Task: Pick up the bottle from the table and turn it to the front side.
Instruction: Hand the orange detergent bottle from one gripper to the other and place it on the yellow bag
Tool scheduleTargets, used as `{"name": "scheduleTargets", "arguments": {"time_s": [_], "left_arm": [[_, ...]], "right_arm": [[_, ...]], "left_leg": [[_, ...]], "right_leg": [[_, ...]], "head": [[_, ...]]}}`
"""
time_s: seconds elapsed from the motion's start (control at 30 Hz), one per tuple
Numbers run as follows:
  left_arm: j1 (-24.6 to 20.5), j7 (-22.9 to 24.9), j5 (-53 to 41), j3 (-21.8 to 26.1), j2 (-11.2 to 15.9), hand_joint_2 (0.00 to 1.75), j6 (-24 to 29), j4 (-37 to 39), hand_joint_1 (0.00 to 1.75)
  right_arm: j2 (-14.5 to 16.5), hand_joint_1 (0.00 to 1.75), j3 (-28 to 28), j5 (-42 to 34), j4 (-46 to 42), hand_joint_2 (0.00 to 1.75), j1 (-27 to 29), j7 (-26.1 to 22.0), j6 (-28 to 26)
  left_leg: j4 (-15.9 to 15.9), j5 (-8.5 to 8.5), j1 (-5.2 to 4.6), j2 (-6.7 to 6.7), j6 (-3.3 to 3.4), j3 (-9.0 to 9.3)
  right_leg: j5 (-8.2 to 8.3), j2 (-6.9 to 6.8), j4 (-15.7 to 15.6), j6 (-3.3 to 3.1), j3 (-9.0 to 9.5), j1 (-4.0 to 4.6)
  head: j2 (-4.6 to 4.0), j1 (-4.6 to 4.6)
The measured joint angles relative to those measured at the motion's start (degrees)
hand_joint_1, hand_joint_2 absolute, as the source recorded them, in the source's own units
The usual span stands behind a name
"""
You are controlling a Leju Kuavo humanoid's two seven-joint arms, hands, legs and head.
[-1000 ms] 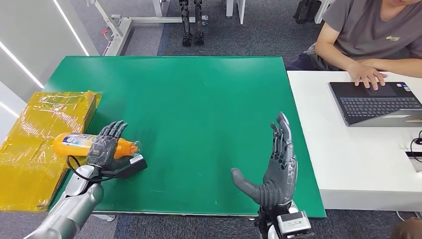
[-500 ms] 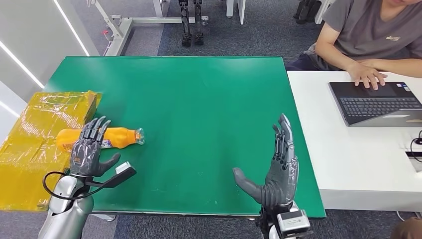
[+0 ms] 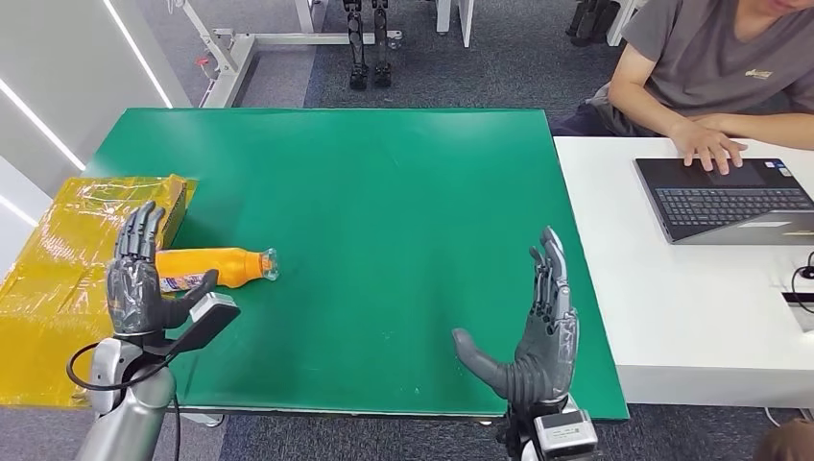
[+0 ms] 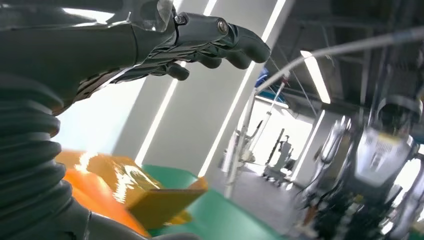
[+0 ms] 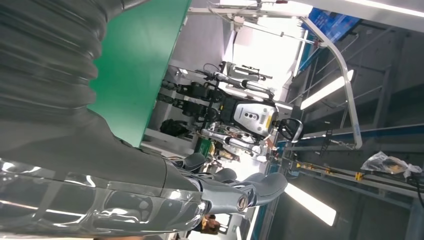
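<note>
Bottle (image 3: 213, 266) lies on green table (image 3: 384, 192), seemingly full; left hand (image 3: 139, 283) beside.

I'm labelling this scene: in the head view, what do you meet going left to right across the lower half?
Yellow package → left robot hand → orange bottle → right robot hand → white table.

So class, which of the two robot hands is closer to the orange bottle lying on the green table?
The left robot hand: it is open right beside the orange bottle, while the right robot hand is open far across the green table.
</note>
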Motion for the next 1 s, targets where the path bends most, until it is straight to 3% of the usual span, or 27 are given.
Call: {"name": "scheduleTargets", "arguments": {"time_s": [0.33,0.5,0.7,0.87,1.0], "left_arm": [[1.09,-0.4,34.92,-11.47,-5.28,1.75,-0.13,-17.14,0.0],[2.59,-0.43,48.33,-15.68,-8.96,1.75,-5.98,-23.58,0.0],[6.45,-0.43,53.23,-15.78,-15.74,1.75,-17.87,-29.01,0.0],[8.42,-0.43,51.44,-15.42,-18.84,1.75,-20.12,-29.9,0.0],[9.23,-0.43,48.83,-15.34,-19.24,1.75,-18.77,-29.89,0.0]], "right_arm": [[0.15,0.0,-0.01,0.91,-0.01,1.75,1.22,0.03,1.02],[0.33,0.0,-0.03,1.7,-0.01,1.75,1.5,0.28,2.11],[0.87,0.0,-0.07,2.84,-0.01,1.75,1.64,0.87,3.11],[1.31,0.0,-0.1,3.19,-0.01,1.75,1.74,0.97,3.35],[1.49,0.0,-0.14,3.06,0.03,1.75,1.82,0.97,4.41]], "left_leg": [[0.01,-0.02,-0.01,-0.05,0.01,-0.02],[0.01,-0.04,-0.01,-0.04,0.01,-0.02],[0.01,-0.05,-0.01,-0.03,0.02,-0.02],[0.01,-0.06,0.0,-0.03,0.04,-0.02],[0.0,-0.06,0.0,-0.03,0.04,-0.02]], "right_leg": [[0.0,-0.03,-0.02,0.0,0.02,-0.01],[0.0,-0.03,-0.03,0.01,0.02,-0.01],[-0.01,-0.02,-0.03,0.02,0.02,-0.01],[-0.02,-0.03,-0.03,0.03,0.02,-0.01],[-0.02,-0.02,-0.02,0.03,0.02,0.0]], "head": [[0.0,0.01],[0.0,-0.01],[0.0,0.0],[0.0,-0.01],[0.0,-0.01]]}}
